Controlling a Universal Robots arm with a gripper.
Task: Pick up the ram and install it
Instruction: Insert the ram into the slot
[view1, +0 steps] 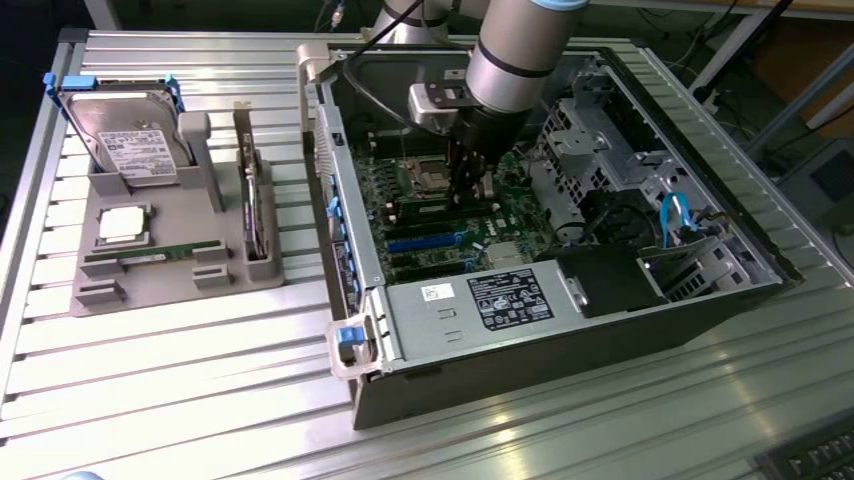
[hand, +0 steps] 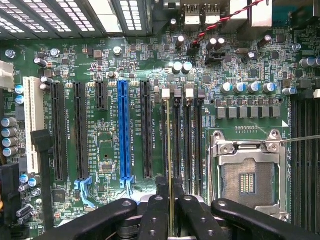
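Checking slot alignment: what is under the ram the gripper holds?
Under the ram, held edge-on in the gripper, run the black memory slots of the green motherboard. The slot directly beneath is covered by the ram itself, so its seating cannot be judged.

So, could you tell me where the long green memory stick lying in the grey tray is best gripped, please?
Take the long green memory stick at mid-length, pinching across its two flat faces from straight above. It seems to stand on edge in the grey tray, whose raised blocks flank its ends, so only the top looks free.
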